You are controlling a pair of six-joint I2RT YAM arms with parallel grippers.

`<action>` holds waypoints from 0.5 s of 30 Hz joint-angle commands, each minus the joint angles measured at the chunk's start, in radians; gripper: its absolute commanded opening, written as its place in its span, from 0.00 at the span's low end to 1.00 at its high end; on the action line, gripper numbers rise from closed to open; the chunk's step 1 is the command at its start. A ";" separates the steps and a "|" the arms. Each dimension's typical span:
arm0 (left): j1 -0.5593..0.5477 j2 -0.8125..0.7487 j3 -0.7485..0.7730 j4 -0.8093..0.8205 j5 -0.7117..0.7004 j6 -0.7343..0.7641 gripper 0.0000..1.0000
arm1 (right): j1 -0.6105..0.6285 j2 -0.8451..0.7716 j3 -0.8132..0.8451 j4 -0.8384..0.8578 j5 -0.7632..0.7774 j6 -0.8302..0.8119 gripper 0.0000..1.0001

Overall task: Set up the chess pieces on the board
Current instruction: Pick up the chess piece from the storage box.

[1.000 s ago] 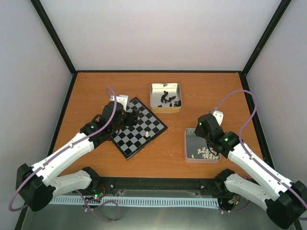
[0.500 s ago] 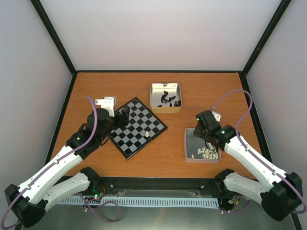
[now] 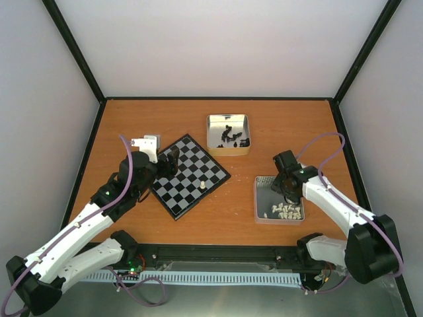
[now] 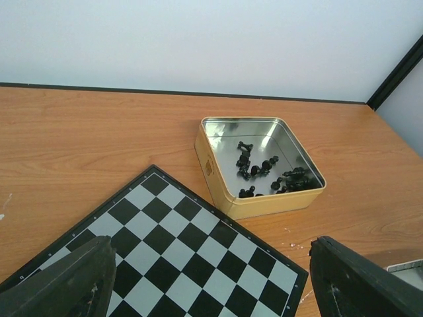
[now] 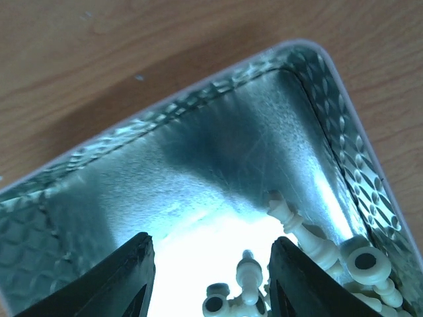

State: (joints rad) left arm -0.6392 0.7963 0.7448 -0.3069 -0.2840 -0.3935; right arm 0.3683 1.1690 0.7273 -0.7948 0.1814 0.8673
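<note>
**Desk:** Item list, please.

**Operator:**
- Item one, board (image 3: 192, 166). It lies left of centre on the surface (image 3: 132, 125), turned cornerwise. One white piece (image 3: 200, 184) stands on it toward its near-right edge.
- Item two, far tin (image 3: 228, 117). It sits just beyond the board's far corner and holds the black pieces (image 3: 231, 137), loose.
- Item three, near-right tin (image 3: 257, 201). It holds the white pieces (image 5: 310, 247), heaped at its near end.

**Desk:** Pincers?

**Operator:**
- Left pincer (image 3: 170, 161): released and empty, over the board's far-left edge.
- Right pincer (image 5: 211, 254): down inside the near-right tin, jaws apart, nothing clamped yet. One upright piece (image 5: 248, 264) stands between them, closer to the right-hand finger.

**Desk:** Step in hand?

**Operator:** I judge it to be the pick of one white piece from the heap. I would centre the jaws on that upright piece so both fingers meet it together. I would grip it on the stem below the head and stay clear of the neighbours and the tin wall. Then I would lift straight up. The risks I see are the piece tipping over or a second one riding along.
</note>
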 commanded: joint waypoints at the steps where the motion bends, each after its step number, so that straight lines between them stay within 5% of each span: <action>1: 0.006 -0.003 0.005 0.043 0.005 0.015 0.81 | -0.012 0.051 -0.021 -0.033 0.030 0.064 0.49; 15: 0.007 0.009 0.006 0.046 0.019 0.017 0.81 | 0.017 0.031 -0.099 -0.036 -0.091 0.085 0.37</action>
State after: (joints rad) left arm -0.6392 0.8097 0.7448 -0.2852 -0.2649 -0.3927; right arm 0.3698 1.2179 0.6365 -0.8223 0.1257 0.9329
